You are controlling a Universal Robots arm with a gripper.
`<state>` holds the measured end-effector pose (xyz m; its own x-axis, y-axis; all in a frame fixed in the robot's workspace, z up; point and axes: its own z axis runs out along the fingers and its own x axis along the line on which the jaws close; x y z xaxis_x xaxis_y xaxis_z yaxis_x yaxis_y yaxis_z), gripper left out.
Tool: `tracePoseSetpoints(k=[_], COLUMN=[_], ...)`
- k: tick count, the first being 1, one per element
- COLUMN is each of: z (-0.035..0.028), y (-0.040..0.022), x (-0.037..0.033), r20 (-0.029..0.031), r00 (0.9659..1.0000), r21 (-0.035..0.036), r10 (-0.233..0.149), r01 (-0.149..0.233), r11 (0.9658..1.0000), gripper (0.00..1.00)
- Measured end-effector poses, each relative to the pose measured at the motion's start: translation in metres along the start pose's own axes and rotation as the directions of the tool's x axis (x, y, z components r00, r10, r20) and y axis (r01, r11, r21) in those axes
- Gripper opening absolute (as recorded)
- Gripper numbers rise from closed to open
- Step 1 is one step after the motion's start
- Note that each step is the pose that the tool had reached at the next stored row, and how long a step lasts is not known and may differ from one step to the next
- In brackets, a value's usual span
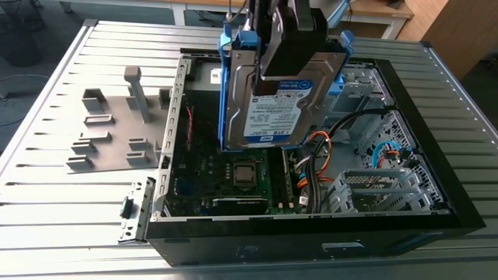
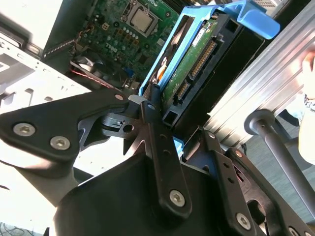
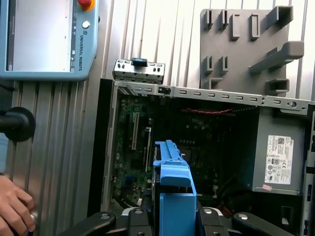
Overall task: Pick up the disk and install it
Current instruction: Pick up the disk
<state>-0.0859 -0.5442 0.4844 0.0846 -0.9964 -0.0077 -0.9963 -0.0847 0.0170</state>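
The disk [image 1: 272, 111] is a silver-grey hard drive with a blue-and-white label in a blue plastic bracket. It hangs upright above the open computer case [image 1: 435, 169], over the motherboard [image 1: 233, 169]. My black gripper [image 1: 284, 58] is shut on its upper part. In the second wrist view the disk [image 2: 197, 54] shows its green circuit side and connectors past one of the fingers [image 2: 160, 142]. In the first wrist view the disk's blue bracket [image 3: 172, 191] stands edge-on between the two black fingers [image 3: 138, 219].
A grey power supply [image 3: 278, 157] sits in a corner of the case. Silver metal bays [image 1: 374, 189] and orange and blue cables [image 1: 319, 163] fill the case's right side in the exterior view. A grey fixture plate [image 1: 116, 128] lies beside the case. A person's hand [image 3: 15, 206] rests near a teach pendant [image 3: 44, 39].
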Motion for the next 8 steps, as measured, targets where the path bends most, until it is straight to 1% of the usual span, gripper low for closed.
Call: tracePoseSetpoints(k=[8], z=[0.0001], y=[-0.0011], x=[0.0053], r20=[0.0000], r00=[1.0000], r21=[0.0000], r10=[0.000], r01=[0.000], r11=[1.0000], gripper=[0.37])
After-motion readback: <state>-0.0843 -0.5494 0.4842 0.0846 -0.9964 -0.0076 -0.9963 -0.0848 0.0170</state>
